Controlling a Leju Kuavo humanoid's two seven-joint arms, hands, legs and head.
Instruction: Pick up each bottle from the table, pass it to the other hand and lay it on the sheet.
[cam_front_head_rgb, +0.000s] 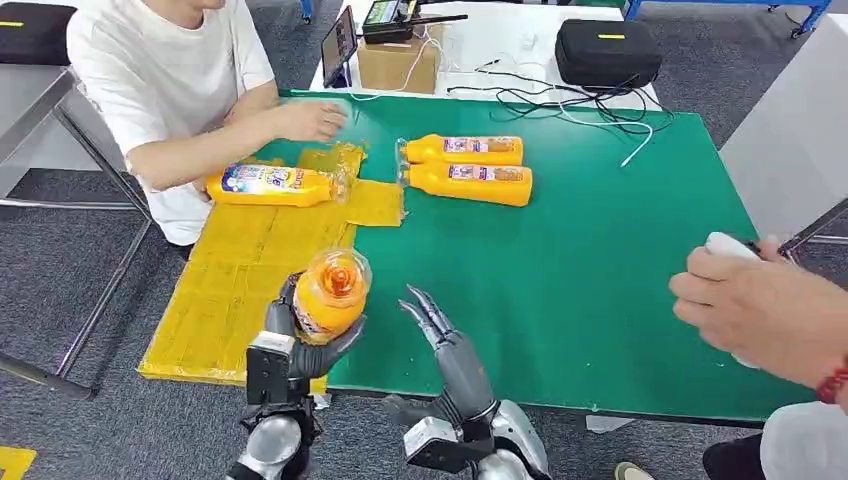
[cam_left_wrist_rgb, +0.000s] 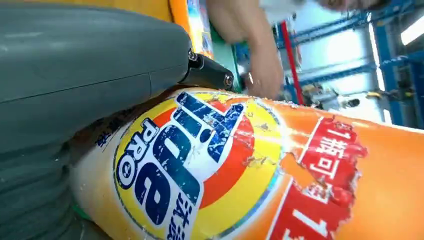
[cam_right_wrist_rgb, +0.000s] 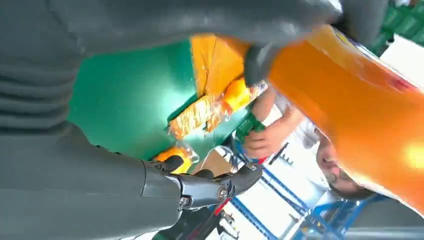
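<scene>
Clearly the left hand (cam_front_head_rgb: 290, 345) grips the orange bottle (cam_front_head_rgb: 330, 292) round its body. The right hand (cam_front_head_rgb: 440, 340) hangs spread and empty beside it. Judged rigid, glossy, slippery: grip mid-body.

My left hand (cam_front_head_rgb: 300, 335) sits low in the frame, left of centre, fingers wrapped around the orange bottle (cam_front_head_rgb: 328, 292). My right hand (cam_front_head_rgb: 447, 350) stands just right of it, bottom centre, fingers apart and pointing up, holding nothing.
</scene>
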